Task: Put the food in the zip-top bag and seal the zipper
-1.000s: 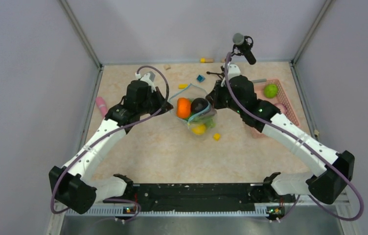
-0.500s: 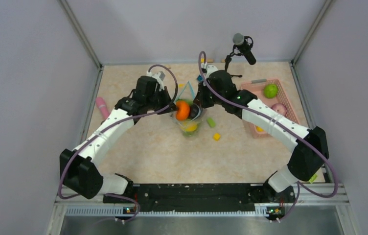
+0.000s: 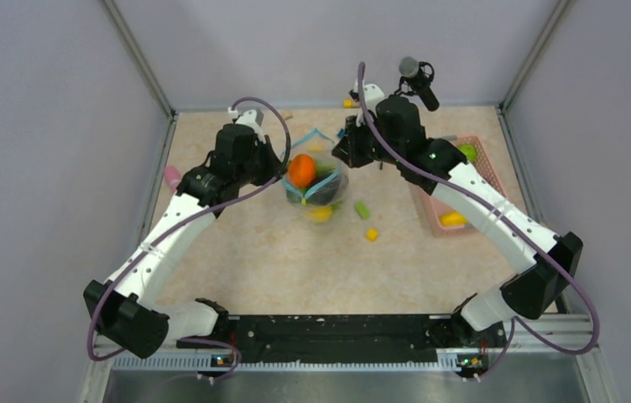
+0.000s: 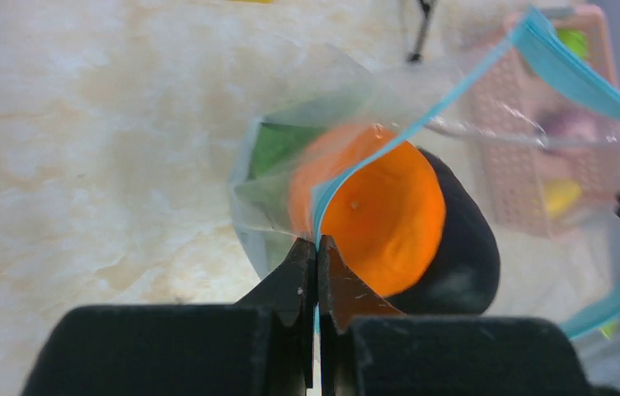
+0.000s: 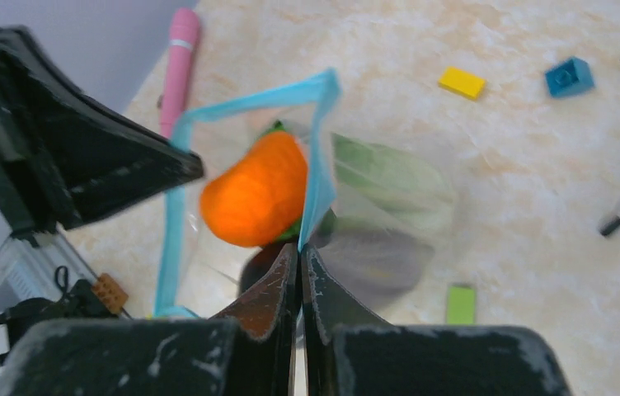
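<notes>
While left end effector [image 4: 317,247] and right end effector [image 5: 299,252] each clamp the zipper [image 5: 249,101], zip-top bag [image 5: 397,190] gapes far-centre over counter [image 3: 253,252], orange [image 3: 300,170] inside. Green block [image 3: 362,210] just right; pink basket [image 3: 430,210] beyond.

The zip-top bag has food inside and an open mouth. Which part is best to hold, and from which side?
Pinch the zipper, the flat teal strip at the mouth, from above, one gripper per side. It stands uppermost while the orange and eggplant weigh the zip-top bag down. The left gripper and right gripper hold it so.
</notes>
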{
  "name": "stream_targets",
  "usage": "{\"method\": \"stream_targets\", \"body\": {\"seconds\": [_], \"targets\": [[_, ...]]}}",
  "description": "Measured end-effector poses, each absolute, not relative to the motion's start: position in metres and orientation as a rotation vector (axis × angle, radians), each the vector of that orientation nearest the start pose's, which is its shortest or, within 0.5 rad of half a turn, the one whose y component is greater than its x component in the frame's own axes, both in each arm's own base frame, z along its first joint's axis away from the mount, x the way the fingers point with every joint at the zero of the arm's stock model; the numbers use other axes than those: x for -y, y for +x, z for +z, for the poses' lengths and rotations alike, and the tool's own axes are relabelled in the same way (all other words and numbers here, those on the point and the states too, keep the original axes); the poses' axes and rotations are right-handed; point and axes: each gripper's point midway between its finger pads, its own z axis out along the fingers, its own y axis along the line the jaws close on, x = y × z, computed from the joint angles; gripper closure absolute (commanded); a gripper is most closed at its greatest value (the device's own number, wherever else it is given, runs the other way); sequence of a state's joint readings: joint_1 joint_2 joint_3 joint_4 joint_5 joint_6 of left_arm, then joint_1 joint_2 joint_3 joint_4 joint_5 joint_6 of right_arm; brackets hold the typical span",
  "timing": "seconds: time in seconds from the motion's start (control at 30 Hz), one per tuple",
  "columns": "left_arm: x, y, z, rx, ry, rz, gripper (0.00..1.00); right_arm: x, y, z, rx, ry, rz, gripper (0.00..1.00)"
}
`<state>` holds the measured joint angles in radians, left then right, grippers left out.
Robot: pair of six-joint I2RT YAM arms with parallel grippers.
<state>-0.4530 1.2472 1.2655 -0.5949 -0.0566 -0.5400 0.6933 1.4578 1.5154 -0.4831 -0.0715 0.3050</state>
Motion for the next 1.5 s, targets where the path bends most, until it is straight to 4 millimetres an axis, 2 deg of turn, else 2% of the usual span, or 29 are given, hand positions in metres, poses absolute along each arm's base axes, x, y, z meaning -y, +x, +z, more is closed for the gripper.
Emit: {"method": "stream_targets", "body": {"seconds": [0.17, 0.27, 0.37, 0.47, 0.57, 0.63, 0.8, 0.83, 0.93, 1.03, 1.1, 1.2, 1.37, 1.43, 1.5], "targets": [[0.219, 0.315, 0.283, -2.155, 0.045, -0.825, 1.0, -0.336, 0.323, 0.333, -1.983, -0.572, 0.866, 1.0], [0.229, 0.317, 0.289, -2.152, 0.081, -0.874, 1.0, -0.344, 0.33, 0.324, -2.002, -0.595, 0.872, 1.0], [0.21, 0.33, 0.283, -2.153, 0.004, -0.719, 1.0, -0.325, 0.339, 0.298, -2.07, -0.529, 0.755, 1.0], [0.179, 0.338, 0.272, -2.164, -0.095, -0.522, 1.0, -0.282, 0.347, 0.267, -2.146, -0.406, 0.551, 1.0], [0.165, 0.341, 0.274, -2.146, -0.123, -0.447, 1.0, -0.249, 0.35, 0.246, -2.194, -0.317, 0.455, 1.0], [0.169, 0.339, 0.277, -2.144, -0.096, -0.472, 1.0, -0.243, 0.349, 0.237, -2.2, -0.3, 0.467, 1.0], [0.185, 0.33, 0.277, -2.163, -0.007, -0.559, 1.0, -0.25, 0.343, 0.227, -2.213, -0.316, 0.532, 1.0], [0.189, 0.329, 0.278, -2.164, 0.01, -0.589, 1.0, -0.251, 0.343, 0.227, -2.21, -0.318, 0.541, 0.93], [0.205, 0.327, 0.279, -2.163, 0.064, -0.687, 1.0, -0.253, 0.345, 0.229, -2.2, -0.311, 0.557, 0.56], [0.22, 0.329, 0.278, -2.164, 0.092, -0.772, 1.0, -0.244, 0.35, 0.233, -2.188, -0.29, 0.545, 0.21], [0.228, 0.331, 0.275, -2.17, 0.099, -0.813, 1.0, -0.229, 0.355, 0.235, -2.184, -0.239, 0.514, 0.09], [0.233, 0.333, 0.271, -2.173, 0.097, -0.841, 1.0, -0.187, 0.362, 0.24, -2.167, -0.128, 0.429, 0.06], [0.237, 0.334, 0.273, -2.161, 0.1, -0.866, 1.0, -0.077, 0.377, 0.251, -2.112, 0.167, 0.277, 0.06], [0.24, 0.337, 0.272, -2.156, 0.107, -0.877, 1.0, -0.04, 0.383, 0.245, -2.11, 0.264, 0.207, 0.07], [0.243, 0.339, 0.269, -2.159, 0.117, -0.891, 1.0, -0.017, 0.39, 0.231, -2.137, 0.317, 0.151, 0.07]]}}
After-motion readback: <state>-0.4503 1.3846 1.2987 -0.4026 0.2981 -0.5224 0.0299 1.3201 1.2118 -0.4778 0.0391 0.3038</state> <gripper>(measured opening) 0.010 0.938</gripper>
